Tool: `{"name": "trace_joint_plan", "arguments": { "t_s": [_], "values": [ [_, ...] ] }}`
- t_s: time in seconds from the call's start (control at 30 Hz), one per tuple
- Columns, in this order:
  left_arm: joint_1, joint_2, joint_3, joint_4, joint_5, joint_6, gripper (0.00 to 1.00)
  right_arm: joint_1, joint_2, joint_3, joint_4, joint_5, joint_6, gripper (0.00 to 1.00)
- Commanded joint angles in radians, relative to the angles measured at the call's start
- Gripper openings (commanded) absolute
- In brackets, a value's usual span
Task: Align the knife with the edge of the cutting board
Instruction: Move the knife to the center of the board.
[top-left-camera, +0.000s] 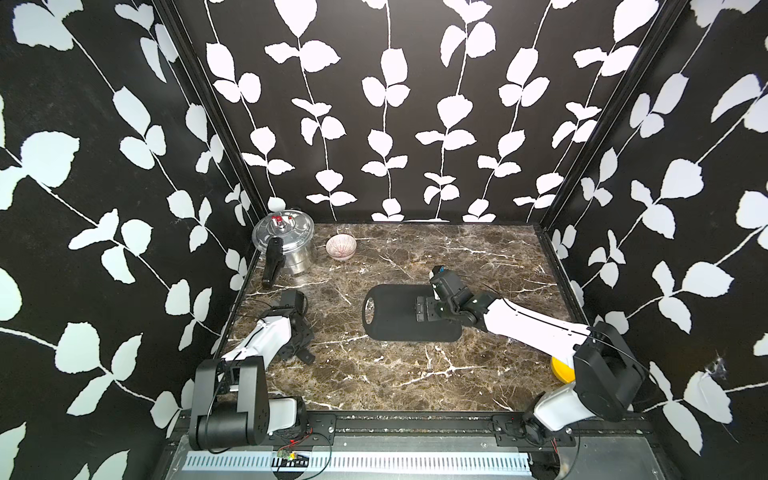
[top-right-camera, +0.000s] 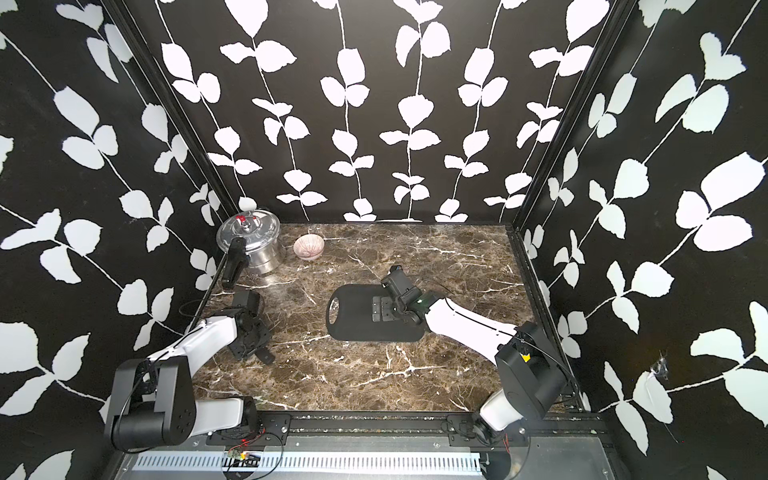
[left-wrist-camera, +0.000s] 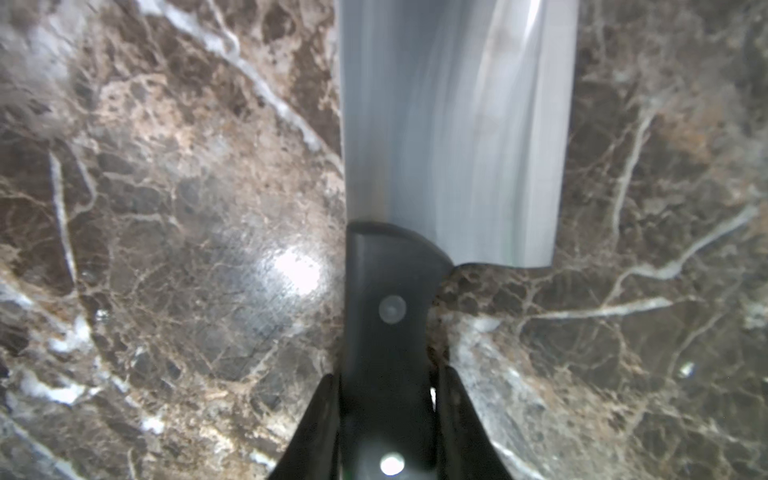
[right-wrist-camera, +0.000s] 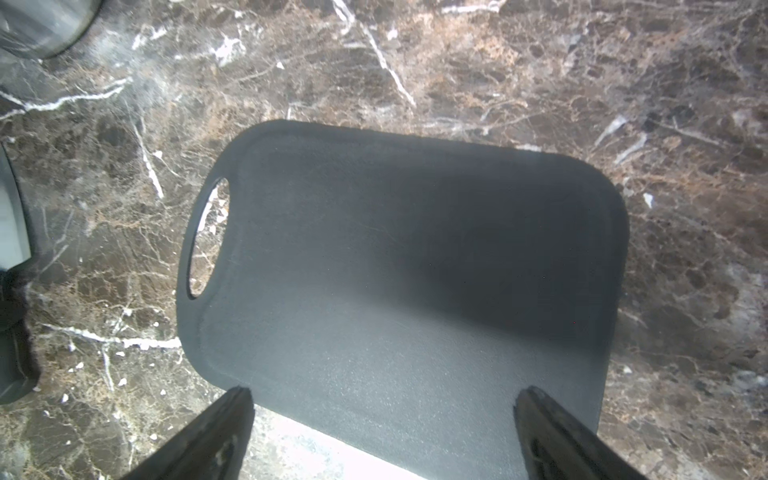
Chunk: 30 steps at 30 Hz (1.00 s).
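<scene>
**Top views.** In both top views the cutting board lies flat at the centre of the bench, its handle hole toward 9 o'clock. The right gripper hangs over the board's 3 o'clock end. The left gripper sits low at the board's 8 o'clock, well apart from it, and its load is hidden.

**Left wrist.** The left gripper is pinching the black handle of the knife, with the blade over bare bench.

**Right wrist.** The right gripper is spread and empty above the board.

**Assessment.** The grasp is in hand. The next move is to let go of the knife.

White-shelled, black-jointed left arm and right arm carry thin black cables behind matte black jaws; possibly a green wrist light.
</scene>
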<state>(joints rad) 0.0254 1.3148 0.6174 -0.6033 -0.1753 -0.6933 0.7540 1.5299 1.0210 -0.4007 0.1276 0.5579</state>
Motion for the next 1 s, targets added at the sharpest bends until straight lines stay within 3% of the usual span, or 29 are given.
{"name": "trace_joint_plan", "arguments": {
  "t_s": [0.0, 0.13, 0.47, 0.53, 0.73, 0.97],
  "values": [
    [0.003, 0.015, -0.007, 0.003, 0.022, 0.026, 0.13, 0.009, -0.004, 0.023, 0.005, 0.011, -0.001, 0.99],
    [-0.042, -0.039, -0.039, 0.006, 0.044, -0.016, 0.15, 0.010, -0.005, 0.016, 0.012, 0.011, 0.012, 1.00],
    [-0.381, -0.077, -0.037, -0.018, 0.026, -0.238, 0.25, 0.017, 0.008, 0.021, 0.023, -0.003, 0.010, 0.99],
    [-0.391, -0.071, -0.040, -0.013, 0.035, -0.249, 0.28, 0.018, 0.007, 0.020, 0.024, -0.005, 0.010, 1.00],
    [-0.391, -0.045, 0.005, -0.057, -0.021, -0.161, 0.51, 0.019, -0.001, 0.015, 0.015, 0.001, 0.007, 0.99],
    [-0.385, 0.014, 0.060, -0.061, -0.054, -0.084, 0.54, 0.019, -0.012, 0.006, 0.010, 0.009, 0.010, 1.00]
  ]
}}
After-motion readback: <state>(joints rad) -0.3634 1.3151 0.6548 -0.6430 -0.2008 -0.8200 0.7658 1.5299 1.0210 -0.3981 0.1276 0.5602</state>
